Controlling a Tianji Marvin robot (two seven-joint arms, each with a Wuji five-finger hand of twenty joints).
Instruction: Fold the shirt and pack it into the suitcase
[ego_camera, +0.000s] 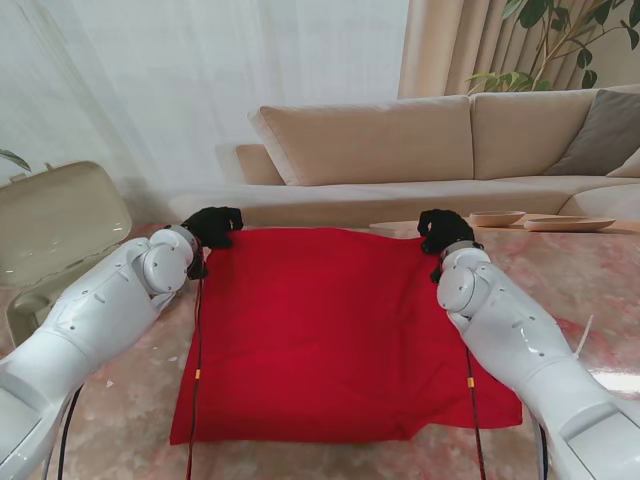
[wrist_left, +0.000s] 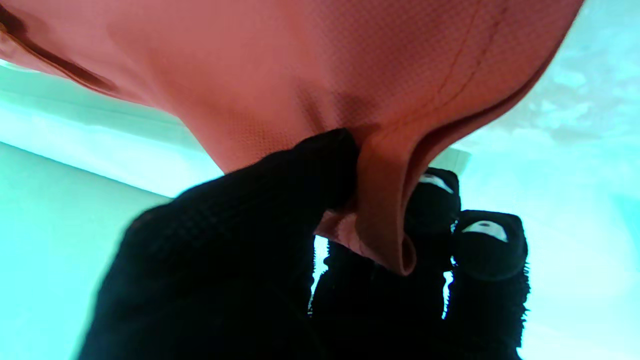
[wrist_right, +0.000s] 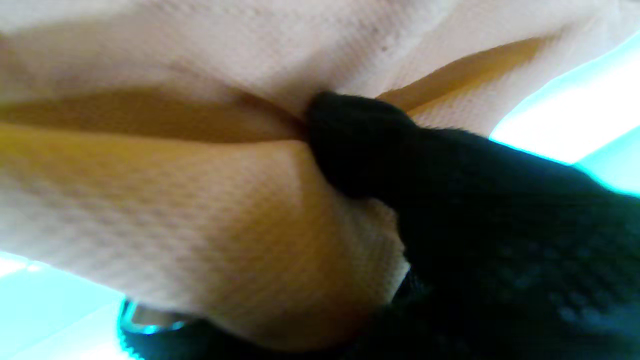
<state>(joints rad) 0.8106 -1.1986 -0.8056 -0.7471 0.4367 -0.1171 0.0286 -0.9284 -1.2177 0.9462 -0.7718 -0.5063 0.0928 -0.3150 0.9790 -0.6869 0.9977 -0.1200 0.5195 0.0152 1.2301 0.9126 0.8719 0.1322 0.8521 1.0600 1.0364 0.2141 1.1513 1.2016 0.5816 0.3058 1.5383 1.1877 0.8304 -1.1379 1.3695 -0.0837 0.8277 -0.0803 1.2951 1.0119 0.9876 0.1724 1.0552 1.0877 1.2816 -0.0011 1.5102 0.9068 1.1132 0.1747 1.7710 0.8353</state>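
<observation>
Living-room setup with a beige sofa (ego_camera: 400, 140) behind the marbled pink table (ego_camera: 130, 400), and the flat red fabric shirt (ego_camera: 330, 330) is spread between the arms, its far corners pinched by the black-gloved left hand (ego_camera: 212, 226) and black-gloved right hand (ego_camera: 440, 230). I'd say bring both corners toward me together, level, so the fold lands square on the near hem. Plenty of free room nearer me from the hands, but the open beige hard-shell suitcase (ego_camera: 55, 230) sits just outside the left hand, so watch that elbow.
</observation>
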